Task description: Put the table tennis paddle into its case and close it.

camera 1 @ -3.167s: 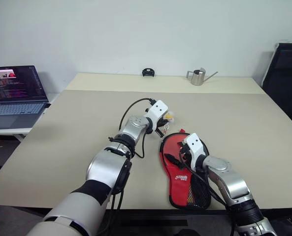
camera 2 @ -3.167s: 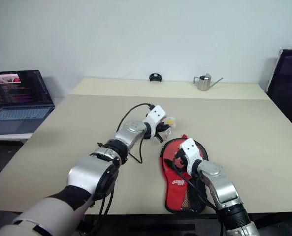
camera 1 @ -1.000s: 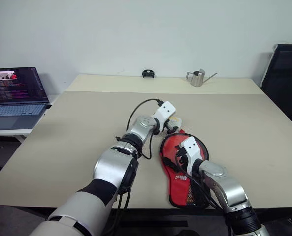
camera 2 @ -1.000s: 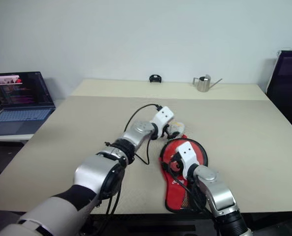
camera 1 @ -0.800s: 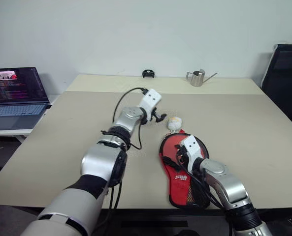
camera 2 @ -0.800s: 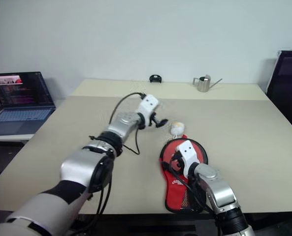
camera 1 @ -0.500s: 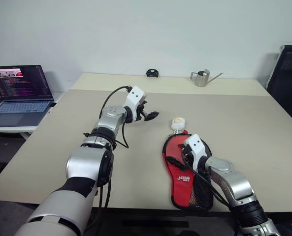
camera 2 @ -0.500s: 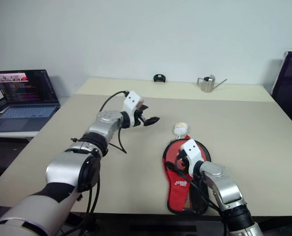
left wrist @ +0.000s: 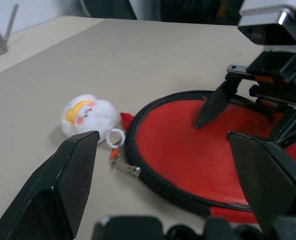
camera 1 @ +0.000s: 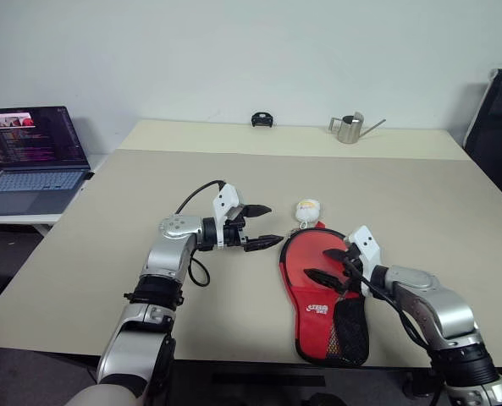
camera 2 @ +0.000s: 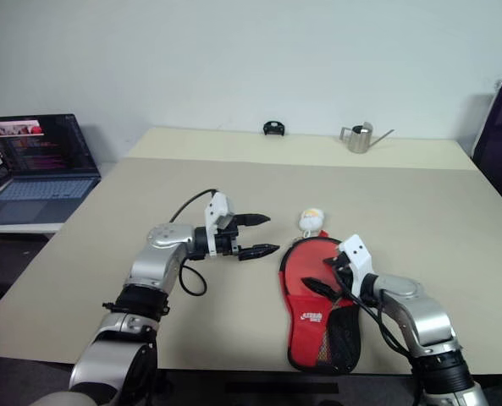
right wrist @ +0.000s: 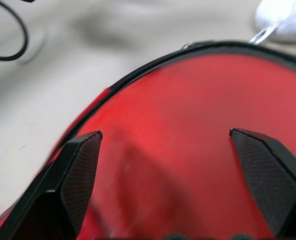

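Beige table (camera 1: pixel 107 220) in front of me. On it: red case (camera 1: pixel 322 292) flat near my edge, black mesh end toward me — small white plush charm (camera 1: pixel 306 209) just past its round end. At the far edge, a metal watering can (camera 1: pixel 350 128) and a small black object (camera 1: pixel 260 120), well apart.

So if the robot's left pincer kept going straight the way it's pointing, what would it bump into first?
Probably the round red fabric case with black edging. The open left pincer points across the table at it, with bare tabletop between. The small white plush keychain sits just off that line, though depth is unclear.
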